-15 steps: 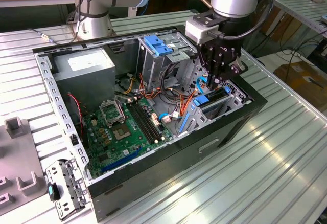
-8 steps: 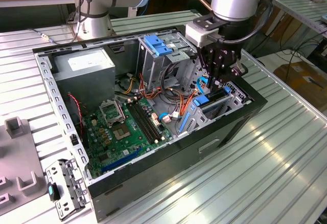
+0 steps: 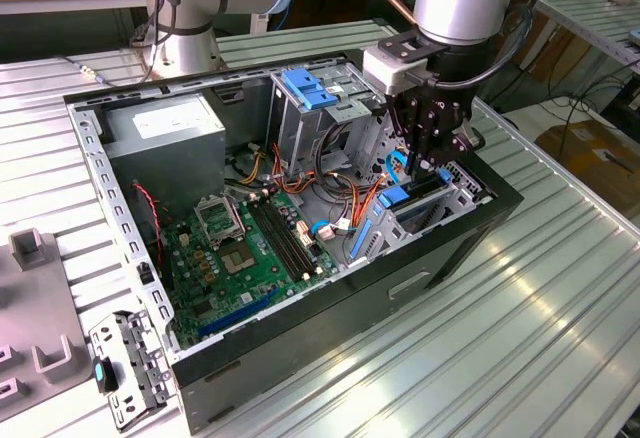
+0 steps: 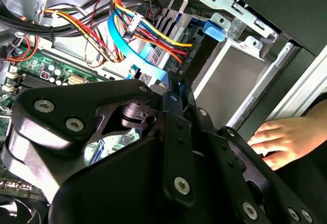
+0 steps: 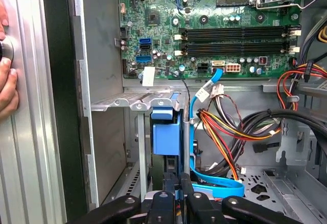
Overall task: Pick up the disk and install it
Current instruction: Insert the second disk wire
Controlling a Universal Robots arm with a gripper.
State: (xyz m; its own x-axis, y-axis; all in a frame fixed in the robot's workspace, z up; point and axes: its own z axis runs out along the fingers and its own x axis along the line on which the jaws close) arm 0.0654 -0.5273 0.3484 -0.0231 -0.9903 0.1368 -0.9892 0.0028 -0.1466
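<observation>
The disk (image 3: pixel 395 198) stands on edge in the drive bay at the side of the open computer case (image 3: pixel 455 248) towards the exterior view's right. Its blue plastic rail faces up. The first wrist view looks down on the disk's blue rail (image 5: pixel 166 137) in the bay slot. My gripper (image 3: pixel 422 170) hangs straight above that slot with its fingers nearly closed. The disk's upper edge is most likely between the fingers. In the first wrist view the gripper (image 5: pixel 179 196) sits just past the rail. In the second wrist view the gripper (image 4: pixel 173 83) points at a light-blue flat cable (image 4: pixel 145 60).
Inside the case are a green motherboard (image 3: pixel 240 248), a grey power supply box (image 3: pixel 170 133), a grey drive cage with a blue cap (image 3: pixel 310 88) and bundles of coloured cables (image 3: pixel 340 188). A person's hand (image 5: pixel 7 75) rests outside the case wall. A metal bracket (image 3: pixel 125 368) lies on the table.
</observation>
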